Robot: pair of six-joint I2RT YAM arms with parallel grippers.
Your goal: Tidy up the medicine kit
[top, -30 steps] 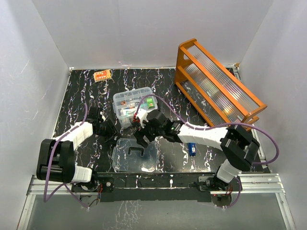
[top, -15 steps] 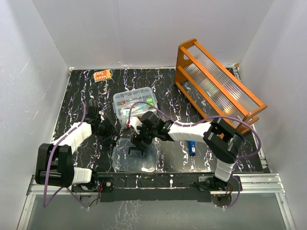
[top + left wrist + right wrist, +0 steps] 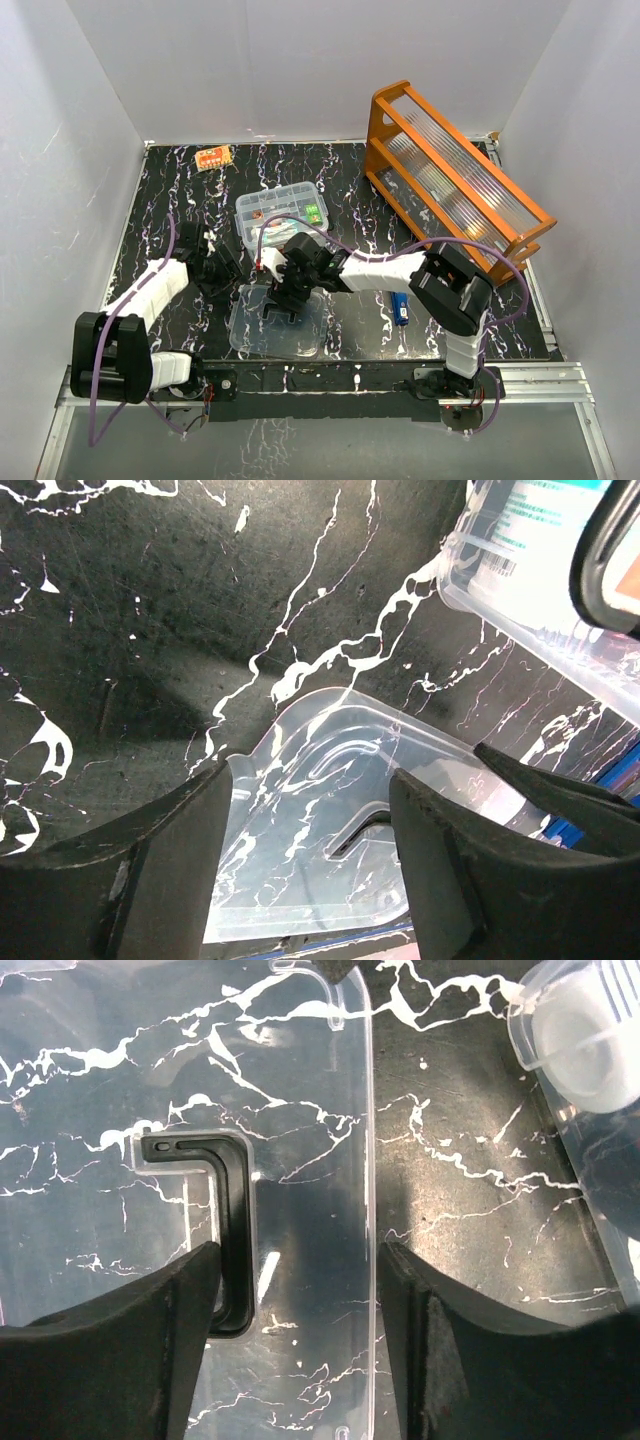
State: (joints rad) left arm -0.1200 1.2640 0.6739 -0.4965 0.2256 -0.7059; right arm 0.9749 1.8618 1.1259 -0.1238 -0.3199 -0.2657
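The right gripper (image 3: 295, 1290) hangs over the lid (image 3: 300, 1110), jaws spread and empty. The left gripper (image 3: 310, 790) is spread too, near the lid.

The clear medicine kit box (image 3: 283, 212) stands open and upright on the black marbled desk (image 3: 180, 200), packed with small items — its clear lid (image 3: 262, 338) lies flat just nearer, dark handle (image 3: 228, 1230) up.
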